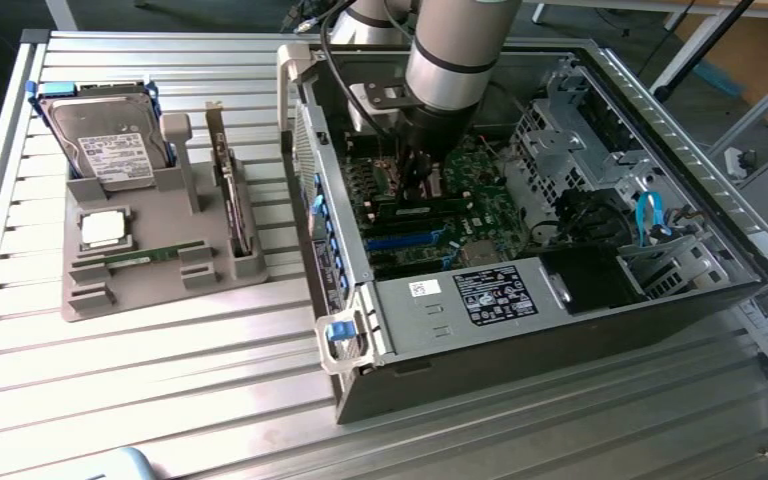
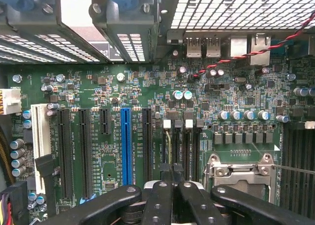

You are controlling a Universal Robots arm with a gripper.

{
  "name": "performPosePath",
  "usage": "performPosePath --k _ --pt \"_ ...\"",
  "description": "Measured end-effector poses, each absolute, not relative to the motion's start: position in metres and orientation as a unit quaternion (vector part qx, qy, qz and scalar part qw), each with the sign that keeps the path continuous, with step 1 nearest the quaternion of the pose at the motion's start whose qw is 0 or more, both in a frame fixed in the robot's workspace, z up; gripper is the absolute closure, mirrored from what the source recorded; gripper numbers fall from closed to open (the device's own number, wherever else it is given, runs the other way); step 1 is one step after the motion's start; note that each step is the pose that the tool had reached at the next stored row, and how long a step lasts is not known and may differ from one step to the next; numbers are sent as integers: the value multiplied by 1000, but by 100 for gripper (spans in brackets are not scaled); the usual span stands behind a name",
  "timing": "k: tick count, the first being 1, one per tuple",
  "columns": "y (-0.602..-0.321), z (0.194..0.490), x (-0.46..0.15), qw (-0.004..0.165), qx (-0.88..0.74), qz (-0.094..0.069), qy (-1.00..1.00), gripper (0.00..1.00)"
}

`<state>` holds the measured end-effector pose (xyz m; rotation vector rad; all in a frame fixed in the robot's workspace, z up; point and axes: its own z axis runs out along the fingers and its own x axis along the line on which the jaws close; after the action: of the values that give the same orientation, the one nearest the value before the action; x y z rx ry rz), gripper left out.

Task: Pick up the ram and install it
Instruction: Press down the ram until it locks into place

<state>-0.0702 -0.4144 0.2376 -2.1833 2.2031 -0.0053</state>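
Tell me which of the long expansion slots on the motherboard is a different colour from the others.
The bright blue plastic slot, standing in the middle of the row. The long slots beside it, such as the black plastic slot, are mostly black.

Overhead exterior; wrist perhaps nearer motherboard (image 2: pixel 147 92).

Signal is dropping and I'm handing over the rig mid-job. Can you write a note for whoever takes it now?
End effector: shut, inside the case, low over the memory slots; no stick visible between its fingers.
Ram: a thin green stick lies flat in the tray, outside the case, at the exterior view's left.
Done: another ram stick stands in a memory slot.
Left: at most pressing that one home and withdrawing.
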Motion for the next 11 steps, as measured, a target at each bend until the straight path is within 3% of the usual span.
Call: performPosePath --k 11 --pt "-414 236 -70 20 -704 -2 710 90"
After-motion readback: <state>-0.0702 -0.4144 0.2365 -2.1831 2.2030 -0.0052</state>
